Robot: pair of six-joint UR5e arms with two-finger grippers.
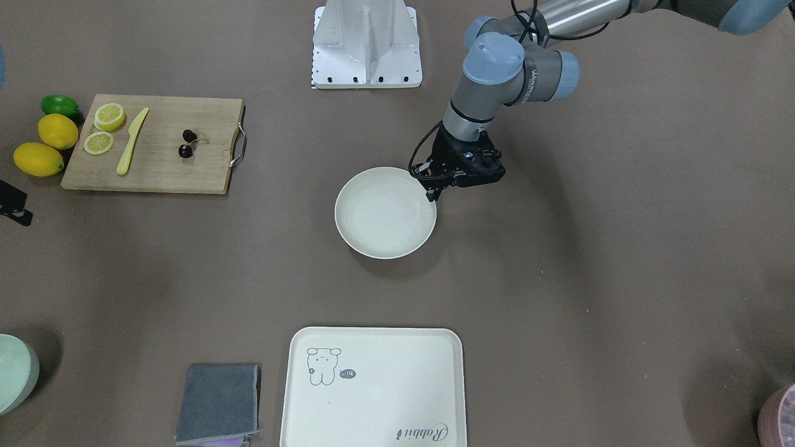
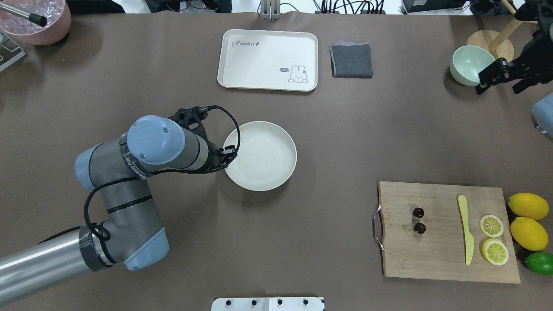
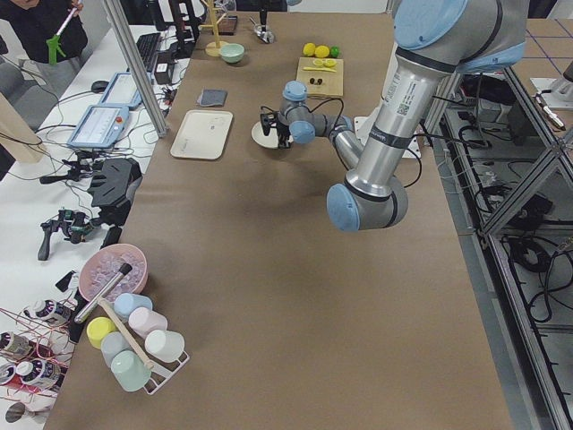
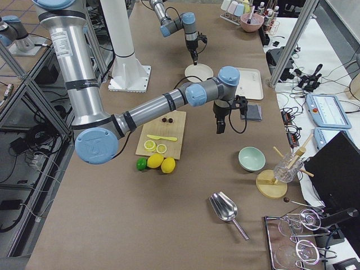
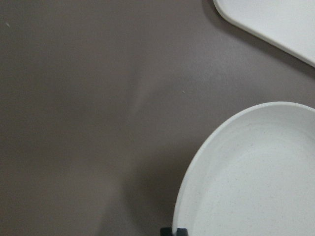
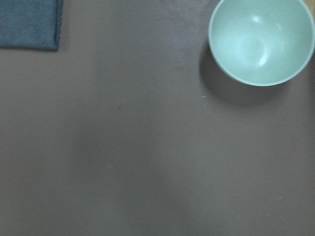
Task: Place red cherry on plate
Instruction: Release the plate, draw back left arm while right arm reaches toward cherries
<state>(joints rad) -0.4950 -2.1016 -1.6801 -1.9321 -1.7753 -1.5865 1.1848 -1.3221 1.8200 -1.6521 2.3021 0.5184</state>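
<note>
The red cherry [image 1: 186,143] [image 2: 418,220], a dark glossy pair on pale stems, lies on a wooden cutting board [image 1: 155,171] [image 2: 436,259], with no gripper near it. The round cream plate [image 1: 385,214] [image 2: 263,155] [image 5: 256,182] is held by my left gripper just above mid-table with nothing in it. My left gripper [image 1: 433,194] [image 2: 230,155] [image 5: 174,231] points down at the plate's edge, with its fingertips close together on either side of the rim. My right gripper [image 2: 497,86] hangs open and empty over the table beside a pale green bowl [image 2: 466,65] [image 6: 261,39], far from the board.
On the board lie a yellow knife [image 1: 131,141] and two lemon slices [image 1: 104,127]; whole lemons [image 1: 49,146] and a lime [image 1: 60,105] sit beside it. A rabbit tray [image 1: 372,397] [image 2: 268,56] and a grey cloth [image 1: 217,403] [image 2: 351,60] lie beyond the plate.
</note>
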